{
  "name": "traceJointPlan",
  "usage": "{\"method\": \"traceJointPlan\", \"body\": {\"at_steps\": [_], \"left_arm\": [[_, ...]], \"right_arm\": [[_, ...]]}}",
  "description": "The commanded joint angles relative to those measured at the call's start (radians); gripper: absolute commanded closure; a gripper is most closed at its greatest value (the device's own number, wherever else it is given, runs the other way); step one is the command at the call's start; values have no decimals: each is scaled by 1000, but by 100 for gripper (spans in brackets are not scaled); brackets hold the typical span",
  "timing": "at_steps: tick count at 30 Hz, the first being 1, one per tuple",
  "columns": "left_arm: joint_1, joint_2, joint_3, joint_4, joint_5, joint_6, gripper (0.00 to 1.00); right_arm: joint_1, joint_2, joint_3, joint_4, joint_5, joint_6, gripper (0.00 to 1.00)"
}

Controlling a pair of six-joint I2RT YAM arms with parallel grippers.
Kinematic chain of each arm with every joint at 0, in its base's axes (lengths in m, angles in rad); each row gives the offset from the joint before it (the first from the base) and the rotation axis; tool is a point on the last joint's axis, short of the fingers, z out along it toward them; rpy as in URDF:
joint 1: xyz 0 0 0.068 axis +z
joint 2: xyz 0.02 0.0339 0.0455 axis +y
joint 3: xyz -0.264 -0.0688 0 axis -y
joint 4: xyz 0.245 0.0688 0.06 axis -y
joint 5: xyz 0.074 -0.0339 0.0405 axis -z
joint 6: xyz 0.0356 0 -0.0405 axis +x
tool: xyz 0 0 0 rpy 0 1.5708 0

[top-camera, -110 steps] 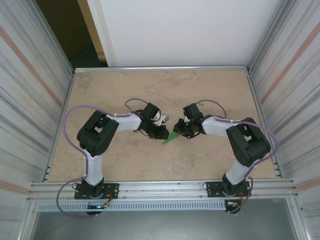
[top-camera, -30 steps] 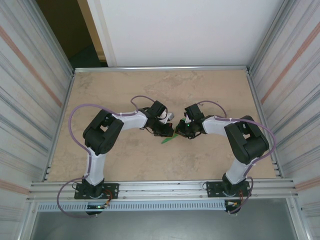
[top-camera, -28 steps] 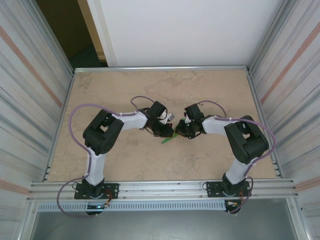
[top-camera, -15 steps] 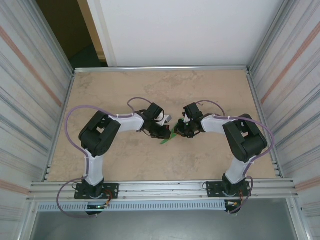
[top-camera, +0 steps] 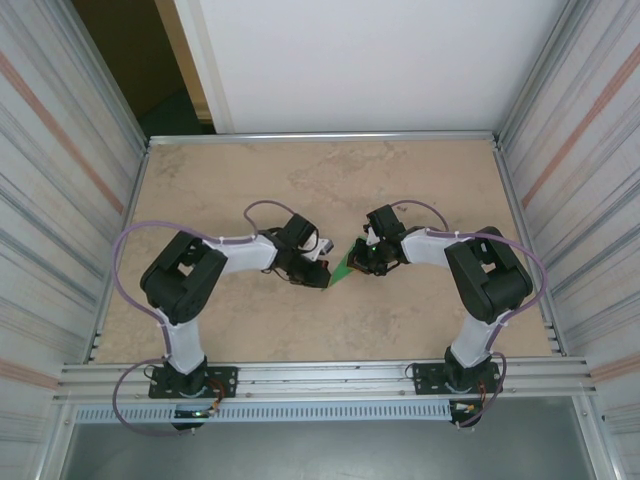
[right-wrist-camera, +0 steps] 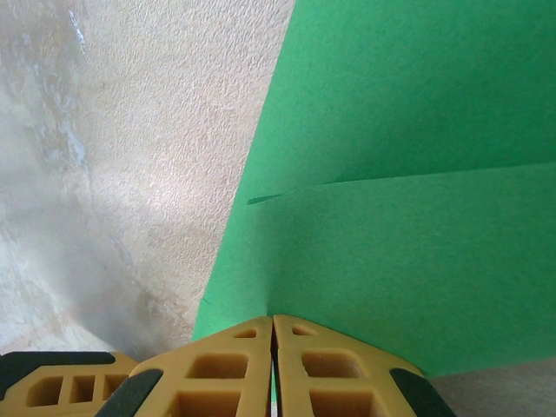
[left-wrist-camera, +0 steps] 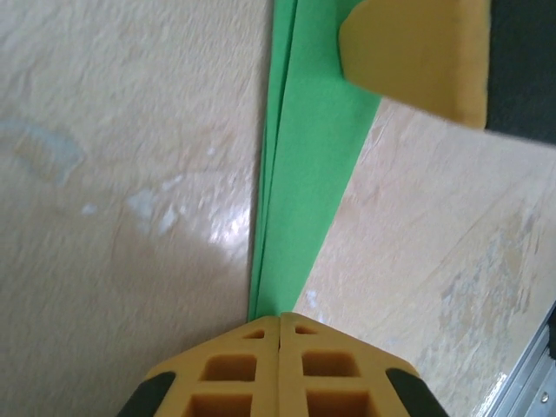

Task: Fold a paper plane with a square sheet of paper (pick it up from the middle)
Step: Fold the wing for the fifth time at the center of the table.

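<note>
The square sheet of paper (top-camera: 342, 270) is bright green and folded into a narrow pointed strip at the table's middle, lying between my two grippers. My right gripper (top-camera: 357, 262) is shut on the strip's wide end; in the right wrist view a sliver of green paper (right-wrist-camera: 391, 217) sits between the tips of the right gripper (right-wrist-camera: 274, 317). My left gripper (top-camera: 318, 274) is shut at the pointed end. In the left wrist view the layered green paper (left-wrist-camera: 304, 174) runs up from the tips of the left gripper (left-wrist-camera: 280, 317) to a right finger (left-wrist-camera: 408, 52); no green shows in its seam.
The beige table (top-camera: 400, 180) is bounded by ribbed metal walls on both sides and a white wall at the back, with a dark opening (top-camera: 130, 70) at the back left. An aluminium rail (top-camera: 320, 378) crosses the near edge by the arm bases.
My left gripper has slid left and nearer along the green paper, away from the right gripper, and its elbow swung left. More green shows between the grippers. The right gripper has barely moved.
</note>
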Motion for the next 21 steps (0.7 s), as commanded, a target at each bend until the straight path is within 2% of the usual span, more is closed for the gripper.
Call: {"method": "traceJointPlan", "body": {"at_steps": [1,7,11,14,21], "left_arm": [[14,-36,-80,-185,-37,28,96],[17,-179,-66,-191,-23,22,95],[20,-238,-54,-88,-32,-46,95],[17,-193,-62,50,16,-125,96],[0,-24,50,90,50,-155,98]], "right_arm": [[-7,72,-38,-136,126,-26,91],[25,60,-20,-131,108,-46,91],[61,46,-8,-119,87,-48,91],[75,38,-7,-101,67,-36,91],[73,12,-11,-73,31,-24,91]]}}
